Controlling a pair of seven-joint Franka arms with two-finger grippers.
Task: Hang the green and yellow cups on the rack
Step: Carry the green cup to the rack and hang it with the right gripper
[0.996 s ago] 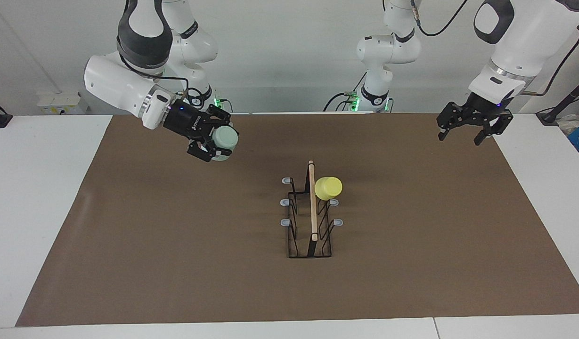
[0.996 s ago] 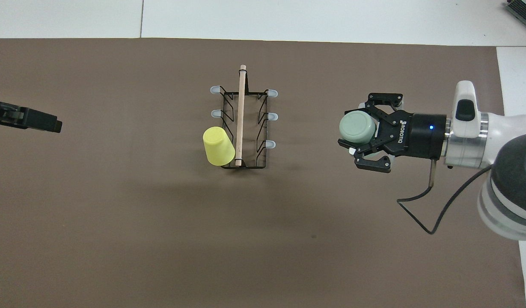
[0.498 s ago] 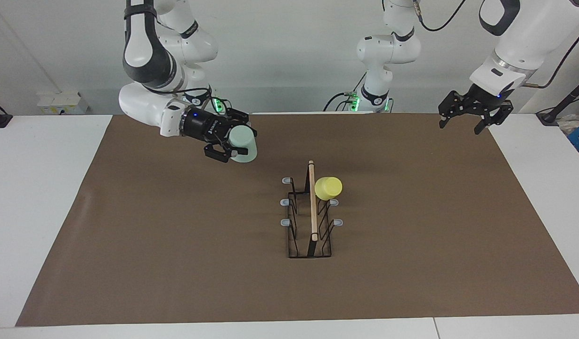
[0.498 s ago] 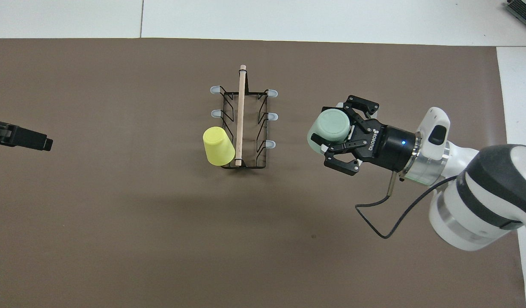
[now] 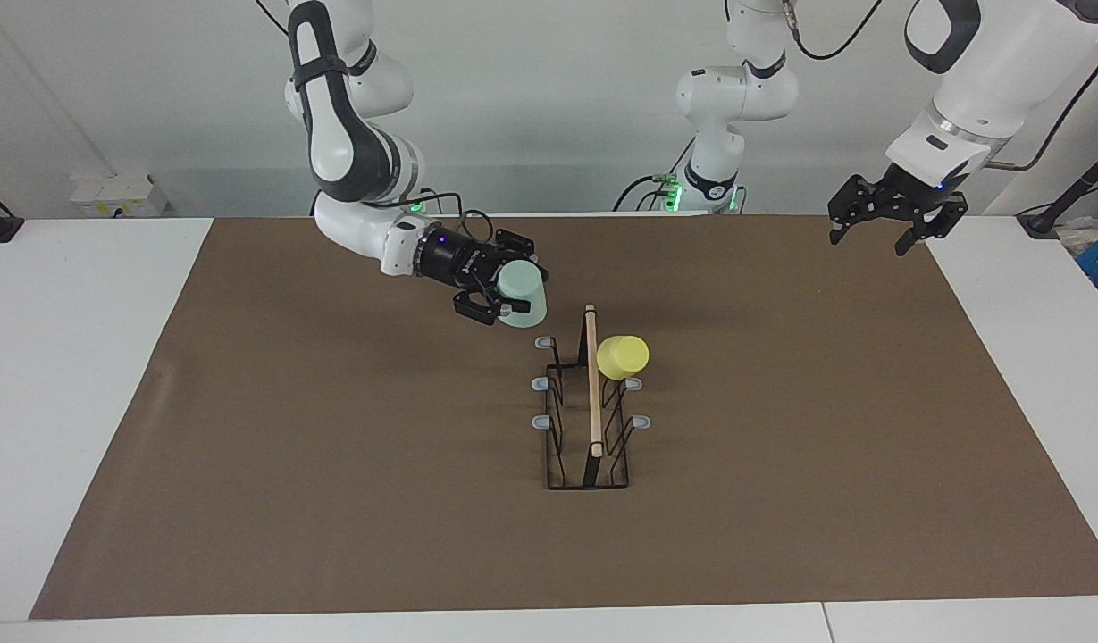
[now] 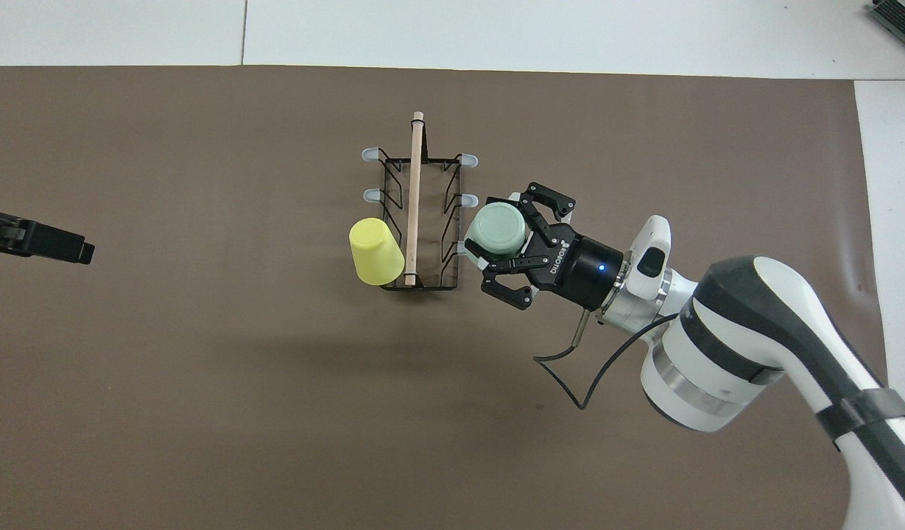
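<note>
The yellow cup (image 5: 623, 355) is hanging on the rack (image 5: 590, 420). The right gripper (image 5: 506, 292), fingers clamped on the green cup (image 5: 522, 293), is hovering beside a free peg; the left gripper (image 5: 886, 220) is waiting, fingers spread and empty.

Two high opposed views — seemingly distant — same rack (image 5: 588, 402)

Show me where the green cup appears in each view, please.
Facing view: green cup above centre, held near the rack's end closest to the robots.
Overhead view: green cup just right of centre, beside the rack.
Shared landmark: the rack's wooden bar.
</note>
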